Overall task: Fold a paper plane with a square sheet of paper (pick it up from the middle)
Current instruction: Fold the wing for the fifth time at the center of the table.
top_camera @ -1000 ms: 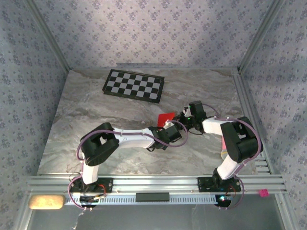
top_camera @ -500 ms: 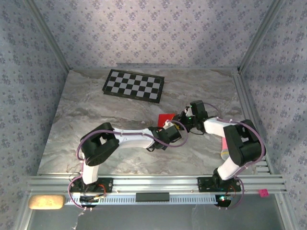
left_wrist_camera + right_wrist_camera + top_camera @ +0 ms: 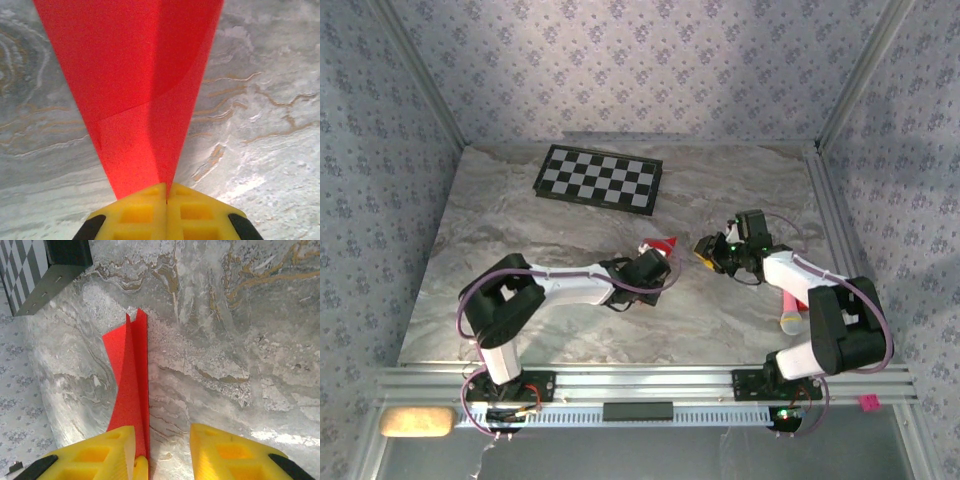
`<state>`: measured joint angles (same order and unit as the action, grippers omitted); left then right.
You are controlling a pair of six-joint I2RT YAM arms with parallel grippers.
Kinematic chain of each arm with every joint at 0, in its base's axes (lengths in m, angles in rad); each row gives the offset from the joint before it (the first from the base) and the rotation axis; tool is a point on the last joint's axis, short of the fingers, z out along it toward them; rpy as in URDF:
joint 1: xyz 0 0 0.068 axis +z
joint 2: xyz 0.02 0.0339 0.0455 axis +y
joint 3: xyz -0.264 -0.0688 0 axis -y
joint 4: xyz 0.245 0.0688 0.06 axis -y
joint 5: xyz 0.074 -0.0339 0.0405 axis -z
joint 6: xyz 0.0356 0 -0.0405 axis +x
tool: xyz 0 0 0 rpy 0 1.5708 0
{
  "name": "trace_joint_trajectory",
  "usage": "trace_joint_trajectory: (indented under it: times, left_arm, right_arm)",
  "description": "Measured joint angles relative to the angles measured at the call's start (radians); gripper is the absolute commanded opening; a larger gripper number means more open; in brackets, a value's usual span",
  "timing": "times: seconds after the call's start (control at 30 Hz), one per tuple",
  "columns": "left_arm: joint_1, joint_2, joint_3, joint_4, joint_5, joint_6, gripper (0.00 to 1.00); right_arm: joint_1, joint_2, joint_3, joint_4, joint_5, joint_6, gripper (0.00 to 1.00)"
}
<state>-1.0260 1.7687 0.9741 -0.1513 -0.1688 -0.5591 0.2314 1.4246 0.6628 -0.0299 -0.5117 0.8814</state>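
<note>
Red and matte, the square sheet of paper (image 3: 135, 90) is folded lengthwise into a narrow wedge. Its lower end is hidden between the clenched yellow pads of the left gripper (image 3: 166, 190), and its top is cut off by the frame. It sits mid-way across the grey marbled table (image 3: 520, 240). Nearby, the right gripper (image 3: 162, 432) stands parted, grasping nothing, its waffled fingers (image 3: 225, 452) bare. The checkerboard (image 3: 20, 275) is cropped at a corner.
</note>
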Motion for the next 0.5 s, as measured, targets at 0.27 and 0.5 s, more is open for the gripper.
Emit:
trace_joint_trajectory:
  times: [0.27, 0.5]
  left_arm:
    - [0.057, -0.008, -0.08, 0.155, 0.163, -0.053, 0.0]
    - [0.079, -0.023, -0.16, 0.297, 0.249, -0.084, 0.0]
  right_arm:
    - [0.0, 0.0, -0.011, 0.002, -0.004, -0.013, 0.29]
    - [0.031, -0.015, -0.015, 0.018, 0.006, -0.031, 0.23]
